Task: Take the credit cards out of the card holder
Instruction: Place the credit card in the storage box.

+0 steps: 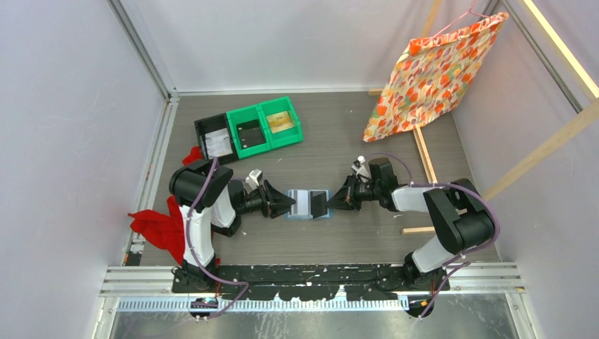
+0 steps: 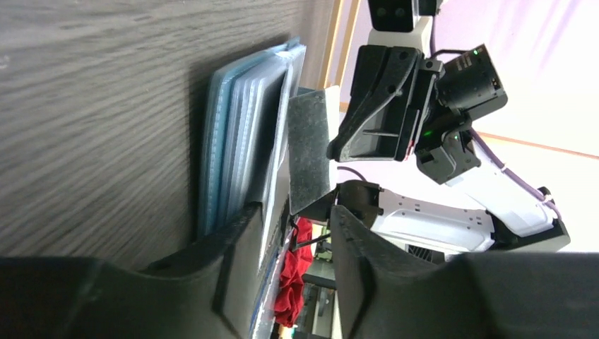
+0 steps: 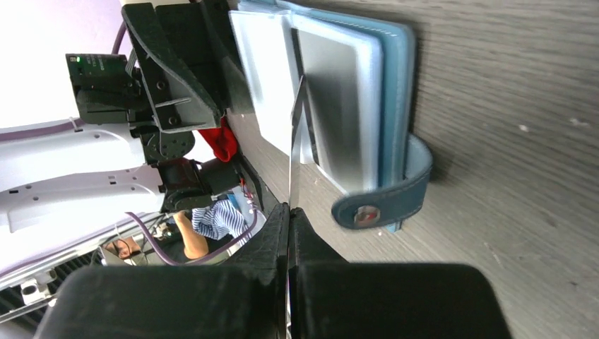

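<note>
The light-blue card holder (image 1: 304, 205) lies open on the table between the two grippers, pale leaves up. It also shows in the left wrist view (image 2: 240, 141) and the right wrist view (image 3: 367, 92). My right gripper (image 1: 339, 201) is shut on a dark grey credit card (image 1: 320, 203) at the holder's right edge. The card is tilted up off the leaves (image 2: 309, 148) and is seen edge-on between the closed fingers (image 3: 293, 141). My left gripper (image 1: 286, 205) is open, its fingers (image 2: 236, 261) straddling the holder's left edge.
Two green bins (image 1: 267, 127) and a black tray (image 1: 214, 138) stand at the back left, with a gold item (image 1: 280, 121), a dark flat card (image 1: 249, 133) and a pale one (image 1: 219, 143). Red cloth (image 1: 159, 226) lies left. A patterned cloth (image 1: 431, 70) hangs on a wooden frame at the right.
</note>
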`<move>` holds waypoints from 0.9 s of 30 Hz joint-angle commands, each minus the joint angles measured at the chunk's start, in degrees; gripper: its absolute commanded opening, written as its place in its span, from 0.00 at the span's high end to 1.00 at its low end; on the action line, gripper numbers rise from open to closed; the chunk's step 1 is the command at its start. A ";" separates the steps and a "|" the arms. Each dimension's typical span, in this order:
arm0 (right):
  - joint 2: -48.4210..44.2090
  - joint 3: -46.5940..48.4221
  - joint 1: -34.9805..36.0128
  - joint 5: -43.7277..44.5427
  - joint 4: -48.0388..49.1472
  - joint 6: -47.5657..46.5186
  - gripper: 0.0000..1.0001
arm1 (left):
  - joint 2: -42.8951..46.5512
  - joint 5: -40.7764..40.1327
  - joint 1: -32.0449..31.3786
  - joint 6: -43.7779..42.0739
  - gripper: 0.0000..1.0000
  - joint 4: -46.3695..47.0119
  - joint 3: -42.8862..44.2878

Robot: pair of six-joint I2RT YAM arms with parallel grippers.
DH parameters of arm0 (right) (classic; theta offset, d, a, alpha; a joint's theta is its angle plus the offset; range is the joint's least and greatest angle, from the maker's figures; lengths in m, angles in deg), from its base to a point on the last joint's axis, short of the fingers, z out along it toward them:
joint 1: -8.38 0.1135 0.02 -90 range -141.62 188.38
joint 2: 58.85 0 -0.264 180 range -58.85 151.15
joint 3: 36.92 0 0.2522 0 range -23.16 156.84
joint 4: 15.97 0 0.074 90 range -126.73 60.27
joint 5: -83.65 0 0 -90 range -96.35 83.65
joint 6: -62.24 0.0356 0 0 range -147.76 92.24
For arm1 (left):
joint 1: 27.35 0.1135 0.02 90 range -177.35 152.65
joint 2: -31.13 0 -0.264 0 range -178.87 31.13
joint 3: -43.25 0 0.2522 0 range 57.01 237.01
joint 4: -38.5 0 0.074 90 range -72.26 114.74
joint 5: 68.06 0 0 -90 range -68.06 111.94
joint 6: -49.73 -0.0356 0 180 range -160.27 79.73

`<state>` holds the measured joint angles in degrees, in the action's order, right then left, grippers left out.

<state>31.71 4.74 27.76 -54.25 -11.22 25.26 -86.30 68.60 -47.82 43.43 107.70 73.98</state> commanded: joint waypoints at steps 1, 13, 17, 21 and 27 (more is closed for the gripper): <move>-3.84 3.36 -0.26 0.53 -6.45 -3.33 0.99 | -1.61 -1.06 0.43 -0.82 0.53 -0.96 -1.64; -6.80 6.47 -0.16 -0.28 -9.53 -3.37 0.99 | 6.21 -3.28 0.43 -0.44 0.36 -3.28 -5.14; -7.69 7.43 -0.20 -0.48 -9.89 -2.97 0.99 | 11.54 -4.16 0.43 -1.48 0.34 -8.41 -6.75; -8.35 8.24 -0.08 -0.75 -9.80 -2.44 0.99 | 19.13 -5.26 0.43 -4.12 0.33 -18.09 -7.22; -8.96 9.63 0.34 -0.97 -9.43 -1.61 0.99 | 42.86 -9.14 0.43 -15.06 0.30 -54.37 -1.83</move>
<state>24.85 11.73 27.76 -54.23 -21.43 22.70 -56.88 63.00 -47.73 38.06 79.79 67.51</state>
